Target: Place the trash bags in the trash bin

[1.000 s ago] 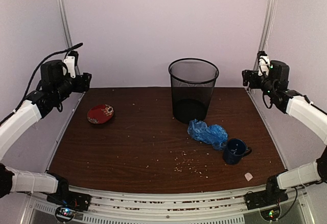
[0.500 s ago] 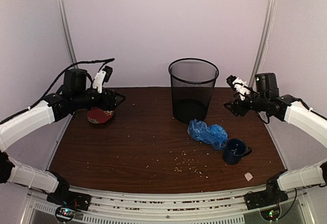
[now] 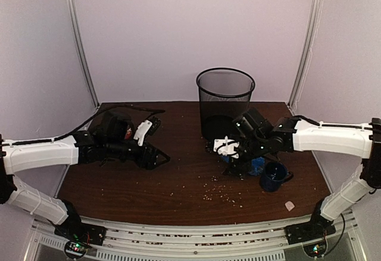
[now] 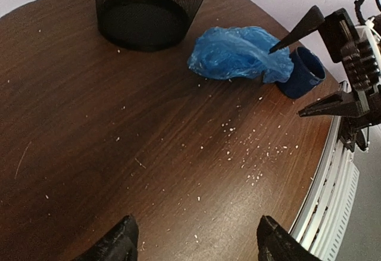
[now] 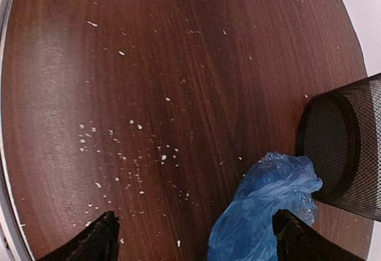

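The light-blue trash bag (image 4: 238,52) lies crumpled on the brown table, just right of the foot of the black wire-mesh trash bin (image 4: 149,5). In the top view the bin (image 3: 225,103) stands upright at the back centre. The bag (image 3: 257,164) is mostly hidden there behind my right gripper (image 3: 231,161). That gripper is open and hovers over the bag's near-left end. In the right wrist view its jaws (image 5: 196,237) are spread, with the bag (image 5: 268,213) near the right finger. My left gripper (image 3: 161,142) is open and empty over the table left of centre. It also shows in the left wrist view (image 4: 196,246).
A dark blue mug (image 3: 274,176) sits right of the bag, touching it in the left wrist view (image 4: 303,71). A red plate (image 3: 127,133) is mostly hidden behind the left arm. Pale crumbs (image 3: 220,192) are scattered in front of the bag. The table's front rail (image 4: 333,195) is close.
Both arms have swung down and inward from the side walls. The right gripper now hovers over the bag; the left gripper now sits low over the table left of centre.
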`<action>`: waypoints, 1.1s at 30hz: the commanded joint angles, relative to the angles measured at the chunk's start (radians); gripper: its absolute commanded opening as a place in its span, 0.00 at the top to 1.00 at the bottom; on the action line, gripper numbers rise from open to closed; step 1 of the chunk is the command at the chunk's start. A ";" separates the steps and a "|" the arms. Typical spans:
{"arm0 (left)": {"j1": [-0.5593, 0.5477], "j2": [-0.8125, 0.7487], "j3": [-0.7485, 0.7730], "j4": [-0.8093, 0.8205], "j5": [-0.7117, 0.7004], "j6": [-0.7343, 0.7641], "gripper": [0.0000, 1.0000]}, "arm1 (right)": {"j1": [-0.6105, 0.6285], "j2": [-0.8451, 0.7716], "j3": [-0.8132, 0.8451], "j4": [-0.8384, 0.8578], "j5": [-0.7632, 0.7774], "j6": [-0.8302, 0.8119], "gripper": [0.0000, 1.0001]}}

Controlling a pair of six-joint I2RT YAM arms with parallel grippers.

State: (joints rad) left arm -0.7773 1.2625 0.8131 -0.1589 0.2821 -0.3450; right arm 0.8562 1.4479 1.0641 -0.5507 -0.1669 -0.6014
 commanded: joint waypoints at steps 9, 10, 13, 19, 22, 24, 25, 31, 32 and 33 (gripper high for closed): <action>-0.011 0.006 -0.101 0.203 -0.087 -0.091 0.30 | 0.022 0.114 0.185 -0.027 0.383 0.124 0.92; -0.012 0.007 -0.100 0.206 -0.087 -0.091 0.31 | 0.018 0.106 0.225 -0.063 0.340 0.121 0.96; -0.012 -0.006 -0.109 0.248 -0.054 -0.060 0.52 | -0.007 0.042 0.380 -0.129 0.145 0.126 1.00; -0.013 -0.016 -0.058 0.279 0.111 -0.020 0.51 | -0.151 -0.028 0.609 -0.227 -0.280 0.176 1.00; -0.013 -0.061 -0.066 0.296 0.133 -0.011 0.41 | -0.208 -0.062 0.517 -0.167 -0.317 0.189 1.00; -0.014 -0.086 -0.078 0.301 0.154 -0.003 0.40 | -0.227 -0.084 0.395 -0.095 -0.294 0.197 1.00; -0.013 -0.100 -0.085 0.298 0.155 0.000 0.40 | -0.236 -0.098 0.316 -0.030 -0.317 0.212 1.00; -0.013 -0.109 -0.165 0.320 0.009 -0.053 0.39 | -0.280 -0.092 -0.041 0.207 -0.422 0.253 1.00; -0.013 -0.097 -0.176 0.341 0.000 -0.075 0.40 | -0.294 -0.088 -0.071 0.235 -0.447 0.258 1.00; -0.013 -0.085 -0.184 0.367 -0.002 -0.097 0.40 | -0.301 -0.085 -0.108 0.262 -0.451 0.262 1.00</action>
State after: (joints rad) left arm -0.7876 1.1435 0.6807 0.1162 0.3458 -0.3782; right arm 0.5957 1.3762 1.0420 -0.4343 -0.5159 -0.3756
